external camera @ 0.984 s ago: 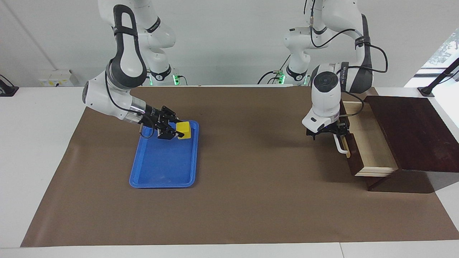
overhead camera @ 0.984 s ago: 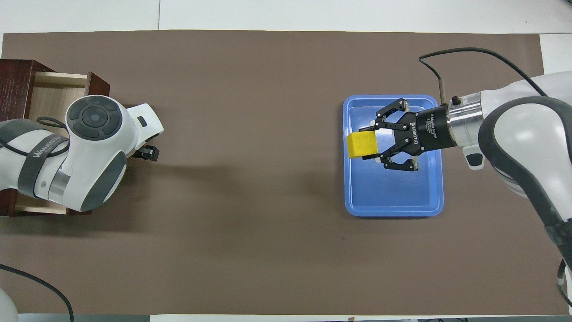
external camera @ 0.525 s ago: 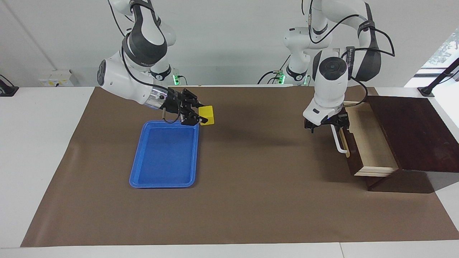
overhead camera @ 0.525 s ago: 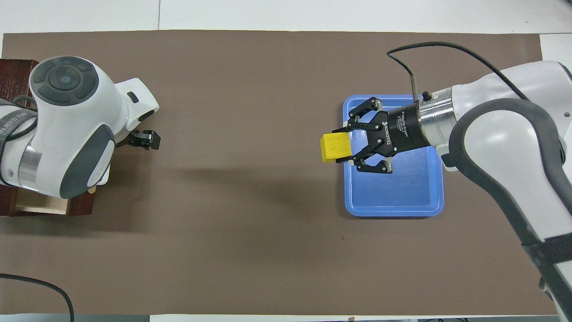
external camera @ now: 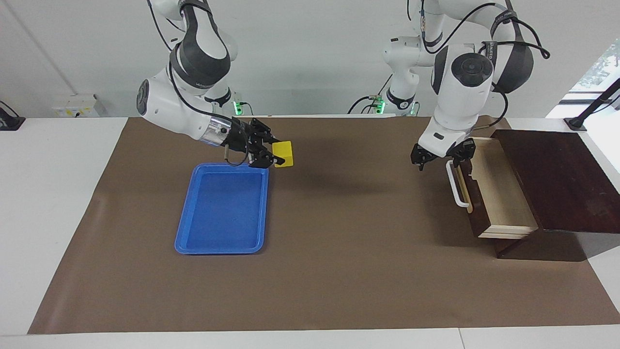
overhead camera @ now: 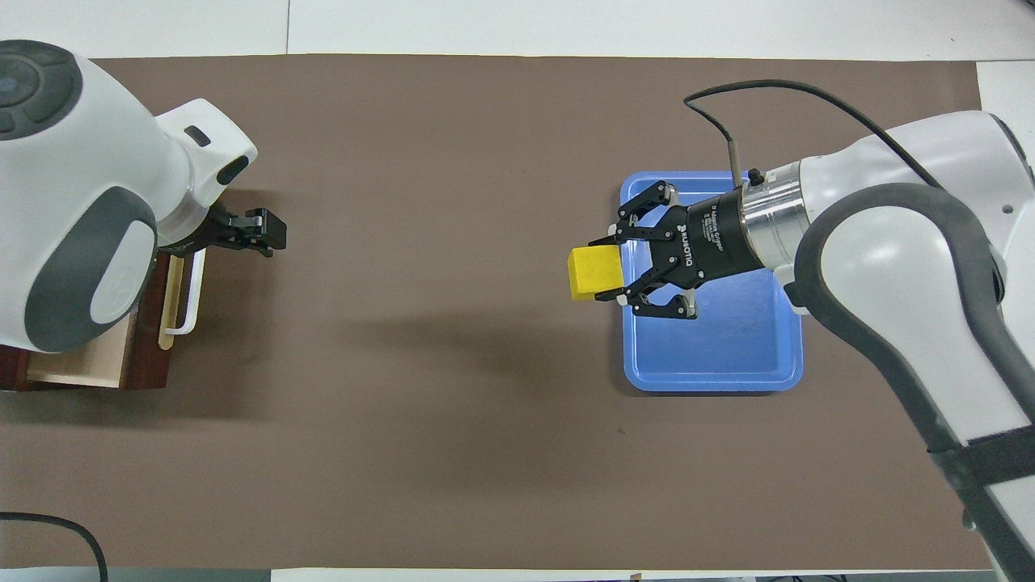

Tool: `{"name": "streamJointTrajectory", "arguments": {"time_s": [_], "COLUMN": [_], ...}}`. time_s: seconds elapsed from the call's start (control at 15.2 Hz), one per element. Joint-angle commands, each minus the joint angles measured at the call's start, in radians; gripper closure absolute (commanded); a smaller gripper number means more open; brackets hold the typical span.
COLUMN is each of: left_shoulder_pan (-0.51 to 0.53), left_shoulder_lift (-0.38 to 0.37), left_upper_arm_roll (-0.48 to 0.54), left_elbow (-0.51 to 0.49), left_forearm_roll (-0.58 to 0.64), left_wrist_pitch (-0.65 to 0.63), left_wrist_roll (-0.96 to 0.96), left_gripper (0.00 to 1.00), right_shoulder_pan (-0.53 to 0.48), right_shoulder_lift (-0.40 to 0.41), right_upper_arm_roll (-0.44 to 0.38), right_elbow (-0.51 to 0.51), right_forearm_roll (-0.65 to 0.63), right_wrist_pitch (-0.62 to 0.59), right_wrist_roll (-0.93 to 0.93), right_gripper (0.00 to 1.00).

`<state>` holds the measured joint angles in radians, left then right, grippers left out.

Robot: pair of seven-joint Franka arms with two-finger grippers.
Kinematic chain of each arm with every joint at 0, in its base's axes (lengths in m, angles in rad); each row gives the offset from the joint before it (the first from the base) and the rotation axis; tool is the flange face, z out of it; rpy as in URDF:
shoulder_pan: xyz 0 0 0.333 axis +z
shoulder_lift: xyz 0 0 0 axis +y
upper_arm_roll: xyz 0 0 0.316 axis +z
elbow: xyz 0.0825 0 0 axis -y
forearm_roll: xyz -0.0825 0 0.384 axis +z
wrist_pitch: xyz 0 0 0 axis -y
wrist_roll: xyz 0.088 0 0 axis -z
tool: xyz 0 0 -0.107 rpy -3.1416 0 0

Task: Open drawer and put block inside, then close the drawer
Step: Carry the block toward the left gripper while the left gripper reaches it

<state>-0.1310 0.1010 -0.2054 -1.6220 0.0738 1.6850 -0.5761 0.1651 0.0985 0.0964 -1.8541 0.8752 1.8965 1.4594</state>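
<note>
The yellow block (external camera: 283, 154) is held in my right gripper (external camera: 274, 157), which is shut on it in the air over the brown mat, just past the blue tray's edge toward the drawer. It also shows in the overhead view (overhead camera: 593, 273), at my right gripper (overhead camera: 611, 272). The drawer (external camera: 499, 189) stands pulled out of its dark wooden box (external camera: 557, 179), its pale interior empty. Its white handle (external camera: 454, 184) is free. My left gripper (external camera: 440, 155) hangs well above the handle's end nearer the robots, not touching it, and shows in the overhead view (overhead camera: 263, 230).
The blue tray (external camera: 220, 208) lies empty on the brown mat toward the right arm's end. The left arm's large white wrist covers most of the drawer (overhead camera: 81, 364) in the overhead view. Open mat lies between tray and drawer.
My right gripper lifted the block out of the tray and carried it past the tray's edge toward the drawer. My left gripper rose off the handle.
</note>
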Motion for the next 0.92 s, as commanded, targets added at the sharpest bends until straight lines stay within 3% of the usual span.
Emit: {"name": "streamJointTrajectory", "arguments": {"time_s": [0.0, 0.59, 0.85], "left_shoulder_pan": [-0.064, -0.156, -0.208], "left_shoulder_lift": [0.008, 0.043, 0.048], "left_upper_arm_roll": [0.007, 0.009, 0.009], "left_elbow": [0.04, 0.108, 0.103], "left_forearm_roll": [-0.023, -0.103, -0.103], "left_wrist_pitch": [-0.019, 0.028, 0.001], "left_wrist_roll": [-0.27, -1.28, -1.479], "left_gripper": [0.0, 0.0, 0.0], "right_shoulder_pan": [0.056, 0.189, 0.246], "right_shoulder_lift": [0.007, 0.007, 0.01], "right_upper_arm_roll": [0.0, 0.0, 0.0], "right_elbow": [0.018, 0.018, 0.019], "right_forearm_roll": [-0.033, -0.036, -0.038], "right_wrist_pitch": [0.059, 0.145, 0.209], "right_wrist_roll": [0.07, 0.171, 0.185], "right_gripper": [1.0, 1.0, 1.0]}}
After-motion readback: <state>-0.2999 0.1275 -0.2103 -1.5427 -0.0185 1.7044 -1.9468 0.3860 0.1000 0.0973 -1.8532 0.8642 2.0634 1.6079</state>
